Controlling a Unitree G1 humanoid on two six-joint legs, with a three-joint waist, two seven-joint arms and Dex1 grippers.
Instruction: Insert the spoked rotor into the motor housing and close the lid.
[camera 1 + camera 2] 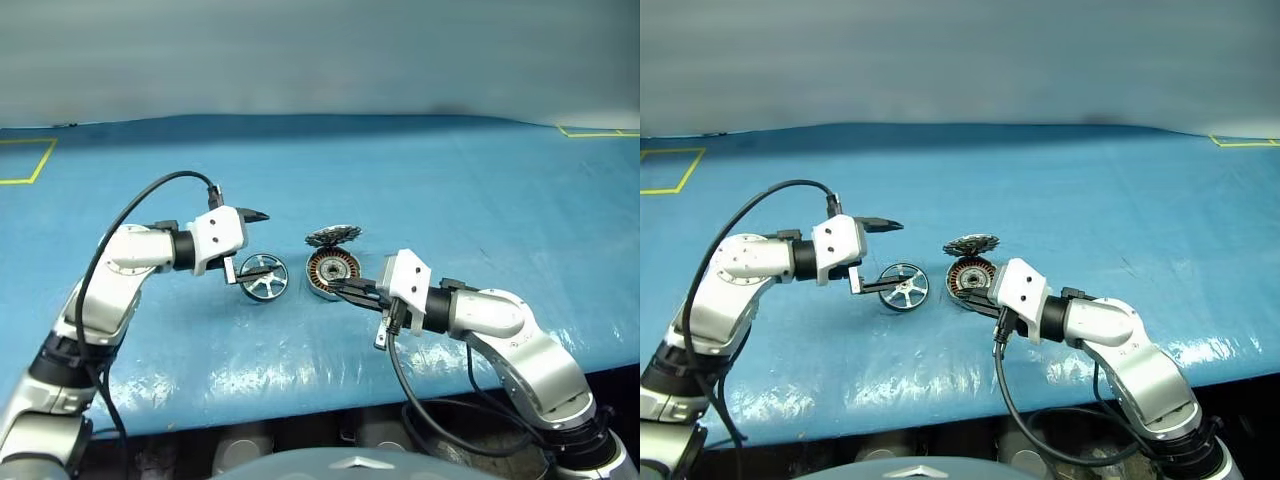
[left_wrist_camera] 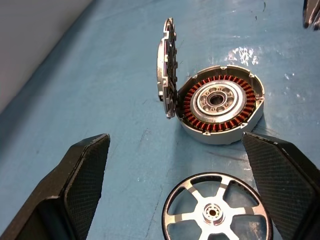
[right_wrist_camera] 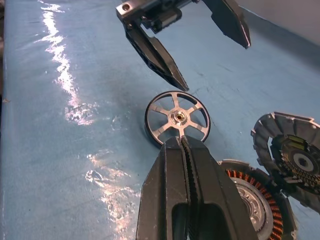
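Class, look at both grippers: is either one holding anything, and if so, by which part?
Nothing is held. The left gripper stands open above the spoked rotor, which lies on the table. The right gripper is shut on nothing, beside the motor housing.

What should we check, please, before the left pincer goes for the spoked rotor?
1. Left pincer open: ok, fingers spread wide.
2. Spoked rotor free to grasp: ok, it lies flat on the blue table, beside the motor housing, with nothing holding it.
3. Lid out of the way: ok, it stands raised on its hinge at the housing's rim.
4. Housing cavity clear: ok, copper windings and pale centre exposed.
5. Right pincer clear of the path: cannot tell; it is shut, empty, and hovers near the housing and rotor.
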